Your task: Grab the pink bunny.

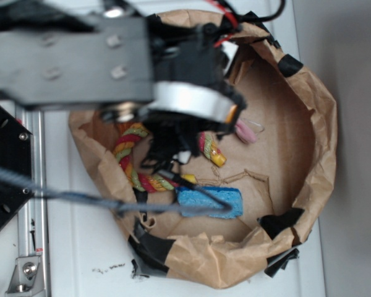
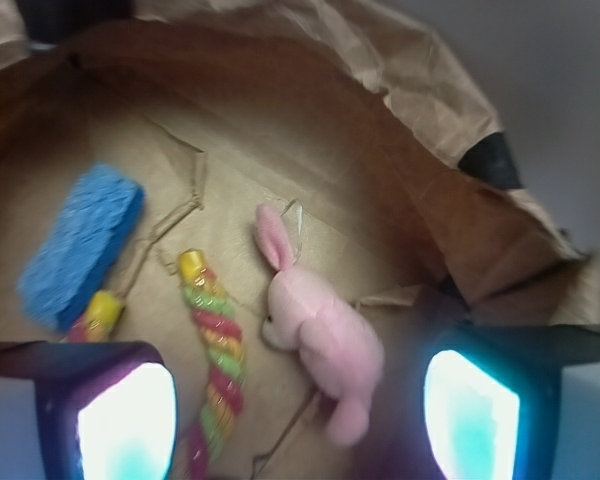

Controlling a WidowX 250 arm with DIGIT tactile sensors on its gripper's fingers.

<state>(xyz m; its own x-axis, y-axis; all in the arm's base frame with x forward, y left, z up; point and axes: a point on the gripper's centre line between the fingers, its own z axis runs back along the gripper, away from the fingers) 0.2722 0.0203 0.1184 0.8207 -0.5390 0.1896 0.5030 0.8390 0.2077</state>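
In the exterior view the arm's black body and silver ring cover most of the pink bunny [image 1: 246,132]; only a small pale pink end shows past the ring's lower right edge. The end effector [image 1: 173,151] itself is lost there in dark blur, and its fingertips cannot be made out. The wrist view shows more: the pink bunny [image 2: 315,335] lies on its side on the cardboard floor, between the two fingers [image 2: 120,415] and just ahead of them, ears pointing away from the end effector, its far foot close to the right-hand finger. The fingers stand wide apart at the lower corners, glowing and cut off by the frame, holding nothing.

To the bunny's left lies one end of the striped rope ring [image 2: 215,360], apart from the plush by a narrow strip of cardboard. Further left is the blue sponge [image 2: 80,245], with another yellow-tipped rope end touching its near corner. In the exterior view part of the rope ring is hidden under the arm.

All of this sits in a brown paper bowl [image 1: 318,124] with crumpled walls and black tape patches. Its wall rises close on the right of the end effector; the floor ahead of the bunny is open. The bowl rests on a white bench [image 1: 105,247].
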